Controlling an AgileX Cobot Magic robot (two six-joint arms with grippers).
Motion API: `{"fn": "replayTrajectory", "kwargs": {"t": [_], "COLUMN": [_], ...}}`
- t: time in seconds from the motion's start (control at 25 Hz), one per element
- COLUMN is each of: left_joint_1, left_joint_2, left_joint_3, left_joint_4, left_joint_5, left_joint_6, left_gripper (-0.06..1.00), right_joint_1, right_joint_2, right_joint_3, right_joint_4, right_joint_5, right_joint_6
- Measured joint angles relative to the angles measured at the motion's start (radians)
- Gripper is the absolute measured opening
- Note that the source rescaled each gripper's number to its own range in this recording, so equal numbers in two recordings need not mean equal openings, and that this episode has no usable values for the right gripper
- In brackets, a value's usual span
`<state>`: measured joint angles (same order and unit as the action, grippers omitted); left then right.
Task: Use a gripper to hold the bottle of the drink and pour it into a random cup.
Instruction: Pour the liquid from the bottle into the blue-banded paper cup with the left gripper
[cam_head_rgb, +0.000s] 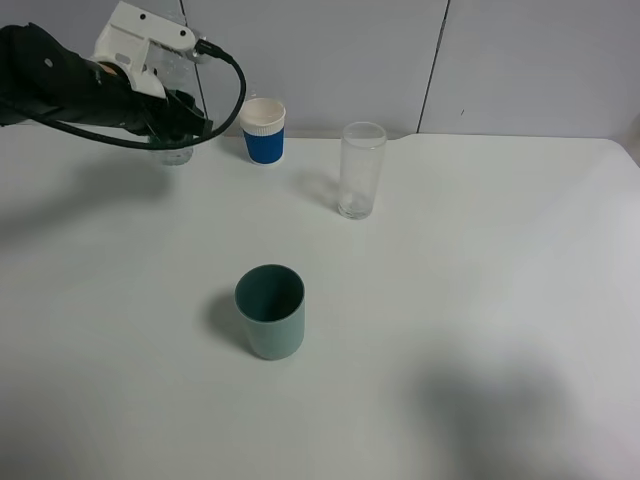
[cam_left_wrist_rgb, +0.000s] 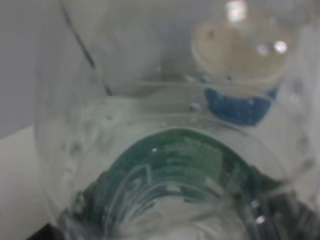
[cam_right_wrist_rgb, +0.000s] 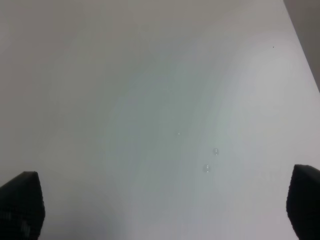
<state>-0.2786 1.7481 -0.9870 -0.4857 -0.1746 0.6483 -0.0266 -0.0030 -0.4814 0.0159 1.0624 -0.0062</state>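
Note:
The bottle of the drink (cam_head_rgb: 175, 152) is clear plastic and is held up over the back left of the table; only its lower part shows under my left gripper (cam_head_rgb: 183, 118). The white housing and black jaws sit around its middle. In the left wrist view the bottle (cam_left_wrist_rgb: 170, 165) fills the frame, with its dark green label close to the camera. The jaws look closed on it. A teal cup (cam_head_rgb: 270, 311) stands in the middle front. My right gripper (cam_right_wrist_rgb: 165, 210) is open and empty above bare table; it is out of the exterior view.
A blue cup with a white rim (cam_head_rgb: 264, 131) stands just right of the bottle, and shows through it in the left wrist view (cam_left_wrist_rgb: 240, 107). A tall clear glass (cam_head_rgb: 360, 170) stands further right. The wall runs behind the white table (cam_head_rgb: 480, 260).

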Motion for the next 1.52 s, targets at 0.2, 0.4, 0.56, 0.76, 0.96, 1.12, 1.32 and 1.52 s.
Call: {"fn": "replayTrajectory", "kwargs": {"t": [0.2,0.4,0.56,0.76,0.96,1.12,1.32,1.52], "left_joint_1": [0.0,0.0,0.0,0.0,-0.001,-0.001,-0.001,-0.009], "left_joint_2": [0.0,0.0,0.0,0.0,0.017,0.04,0.081,0.137], "left_joint_3": [-0.015,-0.015,-0.015,-0.016,-0.075,-0.127,-0.155,-0.197], "left_joint_4": [-0.113,0.169,0.604,1.041,1.557,1.88,1.936,1.953], "left_joint_5": [0.001,0.005,0.002,-0.037,0.013,0.115,0.285,0.389], "left_joint_6": [0.148,-0.134,-0.618,-1.064,-1.573,-1.931,-1.968,-1.969], "left_gripper": [0.0,0.0,0.0,0.0,0.0,0.0,0.0,0.0], "right_joint_1": [0.0,0.0,0.0,0.0,0.0,0.0,0.0,0.0], "right_joint_2": [0.0,0.0,0.0,0.0,0.0,0.0,0.0,0.0], "right_joint_3": [0.0,0.0,0.0,0.0,0.0,0.0,0.0,0.0], "right_joint_4": [0.0,0.0,0.0,0.0,0.0,0.0,0.0,0.0], "right_joint_5": [0.0,0.0,0.0,0.0,0.0,0.0,0.0,0.0], "right_joint_6": [0.0,0.0,0.0,0.0,0.0,0.0,0.0,0.0]}}
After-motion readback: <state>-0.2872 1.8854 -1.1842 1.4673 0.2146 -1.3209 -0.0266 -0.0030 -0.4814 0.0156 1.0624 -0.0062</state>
